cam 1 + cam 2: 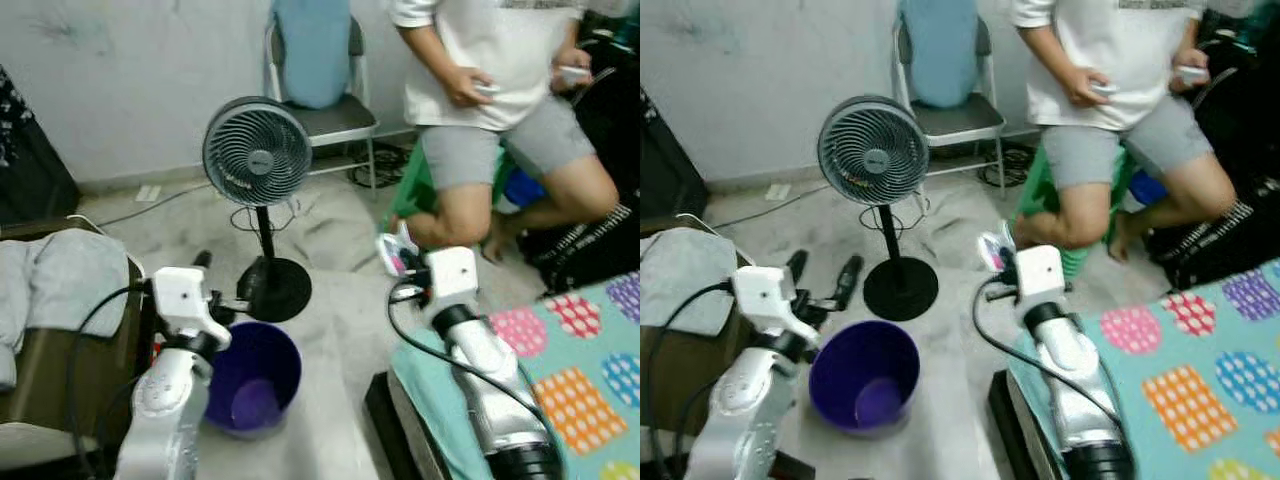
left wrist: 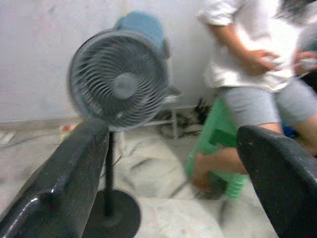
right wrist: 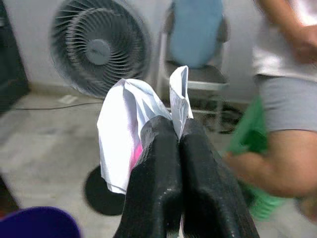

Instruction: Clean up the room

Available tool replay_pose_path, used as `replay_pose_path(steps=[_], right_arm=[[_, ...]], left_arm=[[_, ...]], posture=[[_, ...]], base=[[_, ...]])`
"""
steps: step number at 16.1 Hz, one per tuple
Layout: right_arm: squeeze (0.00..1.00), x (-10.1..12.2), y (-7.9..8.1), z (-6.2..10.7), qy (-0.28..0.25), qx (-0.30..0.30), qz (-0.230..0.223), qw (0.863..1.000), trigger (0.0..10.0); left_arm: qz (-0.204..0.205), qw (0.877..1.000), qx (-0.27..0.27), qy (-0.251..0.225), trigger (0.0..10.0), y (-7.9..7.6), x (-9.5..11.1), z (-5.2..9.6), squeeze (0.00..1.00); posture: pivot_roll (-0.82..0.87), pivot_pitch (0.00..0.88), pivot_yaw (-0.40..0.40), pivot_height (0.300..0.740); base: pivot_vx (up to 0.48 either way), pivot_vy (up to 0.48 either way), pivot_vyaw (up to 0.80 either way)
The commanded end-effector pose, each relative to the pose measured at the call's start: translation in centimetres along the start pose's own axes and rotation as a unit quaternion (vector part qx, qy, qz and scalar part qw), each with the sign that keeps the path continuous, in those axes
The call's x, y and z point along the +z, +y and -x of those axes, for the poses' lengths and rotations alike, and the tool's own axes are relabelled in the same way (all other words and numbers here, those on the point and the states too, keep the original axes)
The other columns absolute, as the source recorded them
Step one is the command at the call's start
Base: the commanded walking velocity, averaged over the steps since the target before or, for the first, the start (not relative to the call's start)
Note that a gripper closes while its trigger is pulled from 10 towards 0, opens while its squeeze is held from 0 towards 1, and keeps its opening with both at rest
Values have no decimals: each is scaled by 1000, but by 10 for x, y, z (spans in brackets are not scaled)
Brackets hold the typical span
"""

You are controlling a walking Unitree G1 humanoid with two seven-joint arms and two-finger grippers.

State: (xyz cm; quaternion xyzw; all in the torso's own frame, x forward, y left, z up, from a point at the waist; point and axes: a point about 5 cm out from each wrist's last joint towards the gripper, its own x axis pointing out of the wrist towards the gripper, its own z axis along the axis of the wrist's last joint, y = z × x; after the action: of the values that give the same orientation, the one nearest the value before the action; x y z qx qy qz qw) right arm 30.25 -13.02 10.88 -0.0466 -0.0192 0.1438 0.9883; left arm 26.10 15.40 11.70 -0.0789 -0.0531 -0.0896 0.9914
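Observation:
My right gripper [image 3: 179, 130] is shut on a crumpled white and pink wrapper [image 3: 126, 134], held in the air beside the bed's corner [image 1: 400, 252]. A purple bin [image 1: 253, 379] stands on the floor below and left of it, with nothing visible inside. Above the bin's left rim my left gripper [image 1: 823, 277] is open, its two black fingers [image 2: 64, 183] spread wide with nothing between them.
A standing fan [image 1: 257, 155] on a round black base [image 1: 273, 288] is just behind the bin. A person [image 1: 500, 100] sits at the back right near a grey chair [image 1: 325, 70]. A bed with a dotted cover [image 1: 580, 370] is at the right, bedding [image 1: 60, 275] at the left.

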Motion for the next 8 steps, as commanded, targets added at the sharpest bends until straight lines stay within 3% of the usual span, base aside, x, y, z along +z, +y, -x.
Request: replay_pose_path(steps=[1, 4, 8], right_arm=[[0, 3, 0, -1, -7, 2, -2, 1000, 10000], [0, 4, 0, -1, -10, 8, 7, 1000, 10000], [0, 4, 4, -1, -11, 16, 4, 1000, 10000]], left_arm=[[-5, 1000, 0, -2, 10000, 1, 2, -1, 0], [-14, 1000, 15, 5, 10000, 3, 0, -1, 0], [-17, 1000, 16, 6, 10000, 3, 0, -2, 0]], posture=[[15, 120, -24, 740], [16, 119, -23, 740], [18, 116, -23, 740]], base=[[330, 0, 0], [92, 0, 0], [0, 0, 800]])
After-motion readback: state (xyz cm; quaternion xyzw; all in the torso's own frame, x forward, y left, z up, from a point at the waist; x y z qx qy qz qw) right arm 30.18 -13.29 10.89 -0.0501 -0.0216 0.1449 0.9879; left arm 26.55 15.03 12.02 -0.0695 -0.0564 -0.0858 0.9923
